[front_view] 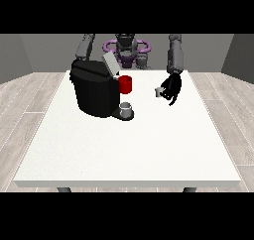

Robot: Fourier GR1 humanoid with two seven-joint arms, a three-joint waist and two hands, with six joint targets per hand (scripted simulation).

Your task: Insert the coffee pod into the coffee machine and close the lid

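Over on the worktop's (124, 150) left sits the coffee machine (94, 92), lid (110, 64) still up. Coffee pod (158, 92) is well off to its right, pinched in the fingers of the hand at the view's right (172, 89), so it travels leftward. Other hand's hidden.

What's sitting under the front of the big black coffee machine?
A small grey cup stands on the coffee machine's base, below the red part. The cup's inside can be seen from here.
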